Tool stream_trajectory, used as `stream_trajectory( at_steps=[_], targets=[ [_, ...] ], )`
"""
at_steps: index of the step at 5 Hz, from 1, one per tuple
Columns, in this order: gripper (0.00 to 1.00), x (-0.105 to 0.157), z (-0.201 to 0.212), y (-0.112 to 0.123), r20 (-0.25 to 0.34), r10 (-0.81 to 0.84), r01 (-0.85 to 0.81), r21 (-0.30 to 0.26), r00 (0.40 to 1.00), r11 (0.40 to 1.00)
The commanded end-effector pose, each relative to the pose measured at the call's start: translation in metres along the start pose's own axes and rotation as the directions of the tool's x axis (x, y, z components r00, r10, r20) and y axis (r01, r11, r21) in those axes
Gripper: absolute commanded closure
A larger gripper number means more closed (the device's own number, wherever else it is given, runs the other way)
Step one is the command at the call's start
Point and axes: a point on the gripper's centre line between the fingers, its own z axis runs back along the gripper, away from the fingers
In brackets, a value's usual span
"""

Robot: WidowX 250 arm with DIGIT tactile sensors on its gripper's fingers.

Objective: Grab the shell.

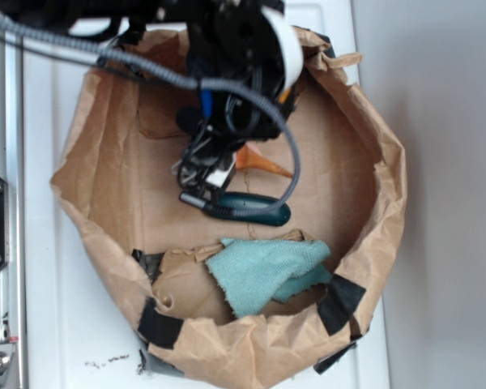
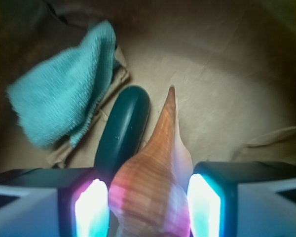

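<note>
A brown paper bag, its walls rolled down into a crumpled rim, sits on a white surface. Black tape patches the rim along the near edge, and a pale wall rises at the right. A metal rail runs down the left side. The bag's floor is flat creased brown paper.

The arm reaches into the bag from the far side, its grey cable looping down. In the wrist view the gripper has its two lit pads standing apart, one on each side of the shell. The shell's broad body lies between them with its thin orange tail pointing away. Whether the pads touch it cannot be told.

In the exterior view only the shell's orange tail shows, poking out right of the gripper, near the middle of the bag floor.

A dark green stone lies just beside the shell on its near side — close enough that they may touch. A teal cloth lies crumpled over a paper flap at the near side of the bag.
</note>
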Motion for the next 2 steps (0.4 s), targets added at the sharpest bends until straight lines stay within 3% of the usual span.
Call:
stream_trajectory(
  at_steps=[1,2],
  targets=[
    [1.0,0.0124,0.0656,-0.0126,0.094,-0.008,0.007,0.011,0.996,1.0],
    [1.0,0.0113,0.0651,-0.0147,0.096,-0.017,0.016,0.011,0.995,1.0]
  ],
)
